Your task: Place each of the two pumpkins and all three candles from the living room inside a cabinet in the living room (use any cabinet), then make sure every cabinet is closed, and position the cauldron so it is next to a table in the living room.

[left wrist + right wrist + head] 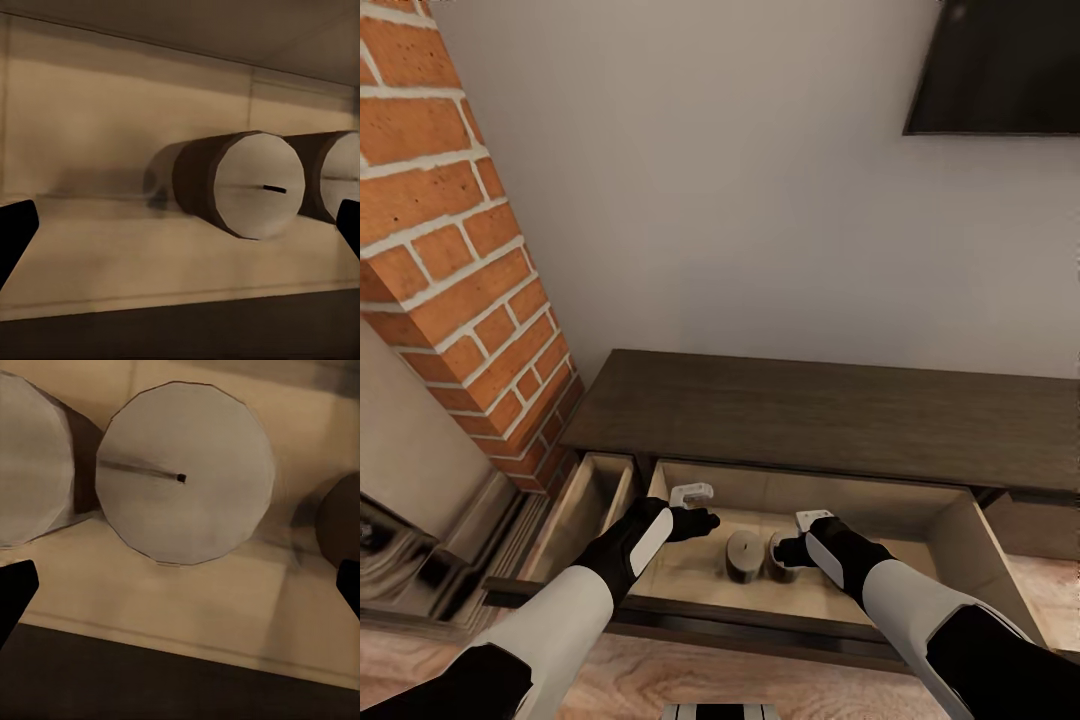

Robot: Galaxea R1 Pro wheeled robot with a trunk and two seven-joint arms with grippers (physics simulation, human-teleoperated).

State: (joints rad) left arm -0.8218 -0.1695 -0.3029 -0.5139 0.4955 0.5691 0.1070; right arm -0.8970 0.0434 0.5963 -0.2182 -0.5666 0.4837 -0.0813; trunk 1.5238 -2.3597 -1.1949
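cabinet (pixel 830 410) is the reference: long low dark brown unit against the white wall, brick fireplace column (pixel 455 260) just beside its left end, dark tv (pixel 1000 65) on the wall above its right part. the wide drawer (pixel 950 540) of the cabinet is pulled out toward the robot, light wood inside; a narrower compartment (pixel 595 490) at the cabinet's left end also stands open.

left arm reaches into the drawer's left half, left gripper (pixel 695 520) over the drawer floor, just beside the candles. in the left wrist view both black fingertips (pixel 15 232) sit at the frame edges, wide apart, nothing between them. right gripper (pixel 792 548) is in the drawer right above the right-hand candle; its fingertips (pixel 15 596) are likewise spread wide and hold nothing.

two candles stand upright on the drawer floor near its middle, touching or nearly so: left candle (pixel 743 556) (pixel 244 184) (pixel 30 465) and right candle (pixel 780 562) (pixel 334 176) (pixel 184 472), grey-tan with pale tops and a dark wick mark. in the right wrist view a dark rounded edge of a third object (pixel 341 521) shows beside them; cannot tell what it is.
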